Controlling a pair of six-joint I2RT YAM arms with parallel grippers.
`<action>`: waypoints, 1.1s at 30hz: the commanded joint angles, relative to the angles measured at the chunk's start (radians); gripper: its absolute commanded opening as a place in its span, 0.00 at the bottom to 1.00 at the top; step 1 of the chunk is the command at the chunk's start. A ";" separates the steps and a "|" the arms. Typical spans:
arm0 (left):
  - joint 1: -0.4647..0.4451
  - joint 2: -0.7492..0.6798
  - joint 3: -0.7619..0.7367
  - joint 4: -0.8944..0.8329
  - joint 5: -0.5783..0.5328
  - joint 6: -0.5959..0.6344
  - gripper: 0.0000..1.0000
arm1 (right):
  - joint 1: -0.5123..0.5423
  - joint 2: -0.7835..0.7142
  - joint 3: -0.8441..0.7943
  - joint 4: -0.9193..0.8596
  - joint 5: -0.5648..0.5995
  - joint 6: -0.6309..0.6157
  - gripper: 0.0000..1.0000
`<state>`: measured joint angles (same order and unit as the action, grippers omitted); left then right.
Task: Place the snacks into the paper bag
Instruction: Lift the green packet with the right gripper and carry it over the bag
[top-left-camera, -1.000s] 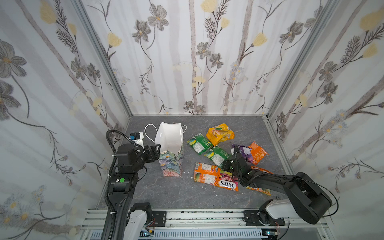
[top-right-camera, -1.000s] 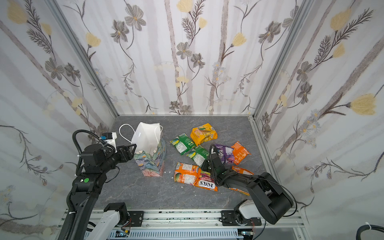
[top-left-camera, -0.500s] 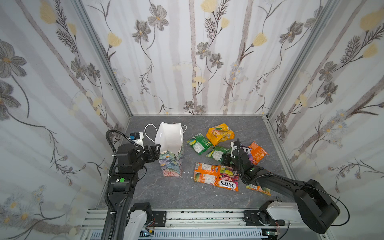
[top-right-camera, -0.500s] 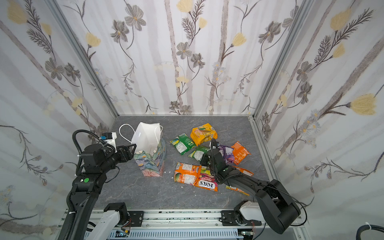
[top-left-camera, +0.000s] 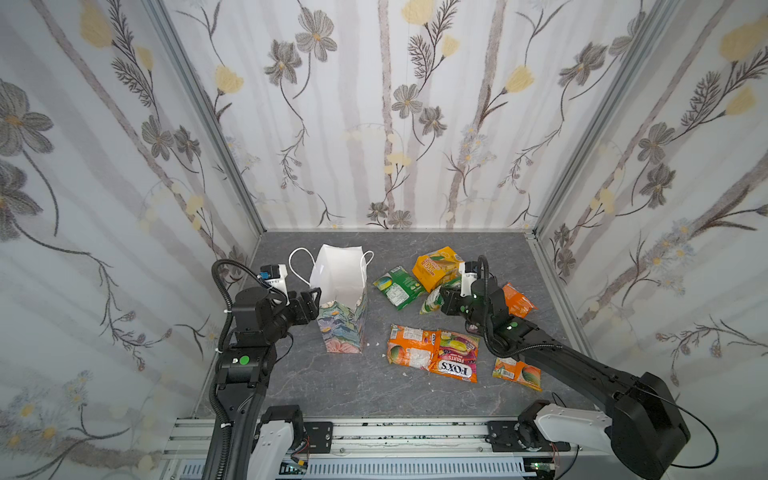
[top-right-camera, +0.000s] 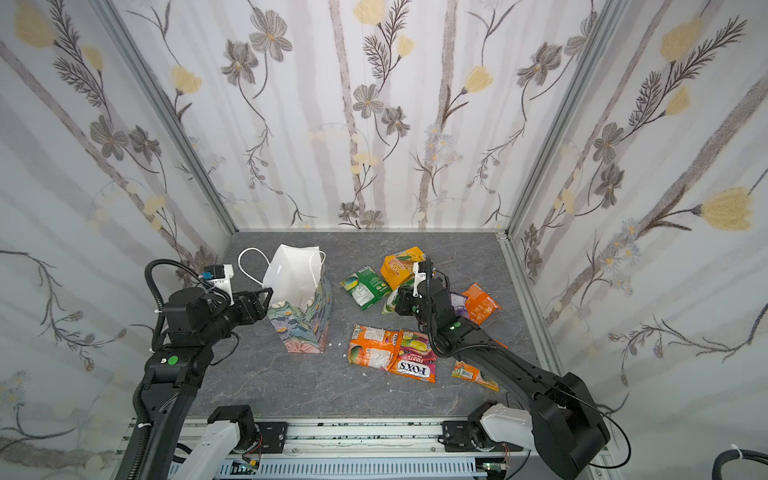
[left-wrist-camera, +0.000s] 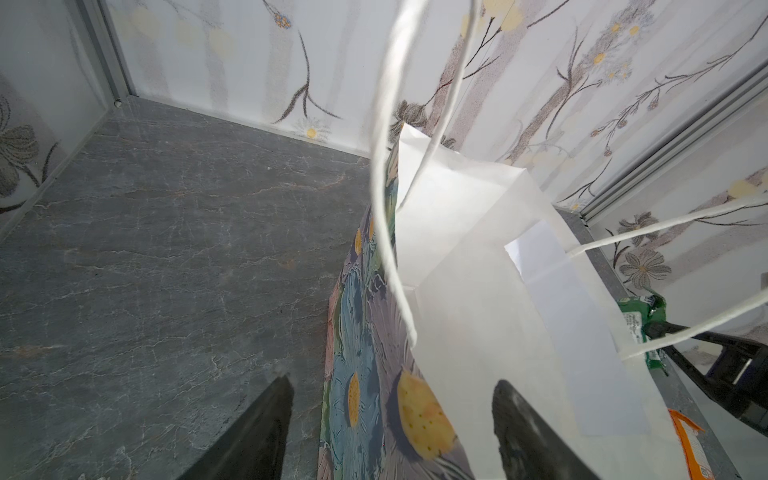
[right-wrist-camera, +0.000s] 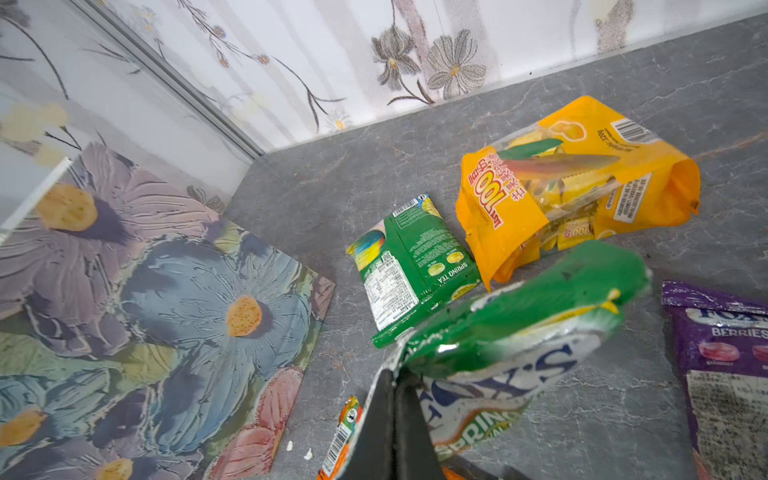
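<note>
Snacks, crinkly plastic packets in orange, green, purple and yellow, lie on my grey worktop, all right of the upright floral paper bag. My right fingers pinch one green crinkly packet, held off the worktop near the bag. My left fingers stand apart, one each side of the bag's wall.

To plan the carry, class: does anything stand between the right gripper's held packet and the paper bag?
Only a flat green packet on the table between held packet and paper bag; nothing tall. Its mouth is open.
</note>
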<state>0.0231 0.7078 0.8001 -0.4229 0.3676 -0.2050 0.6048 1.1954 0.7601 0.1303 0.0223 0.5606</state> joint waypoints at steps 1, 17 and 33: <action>0.000 0.002 0.004 0.020 0.004 0.009 0.75 | 0.000 -0.027 0.048 0.000 -0.033 -0.044 0.00; 0.001 -0.007 0.001 0.017 -0.003 0.012 0.75 | 0.018 -0.006 0.416 -0.162 -0.091 -0.199 0.00; 0.001 -0.005 -0.007 0.027 0.017 0.012 0.76 | 0.164 0.120 0.733 -0.054 -0.144 -0.221 0.00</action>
<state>0.0231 0.7021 0.7925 -0.4225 0.3714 -0.2016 0.7521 1.3041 1.4578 -0.0235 -0.1215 0.3592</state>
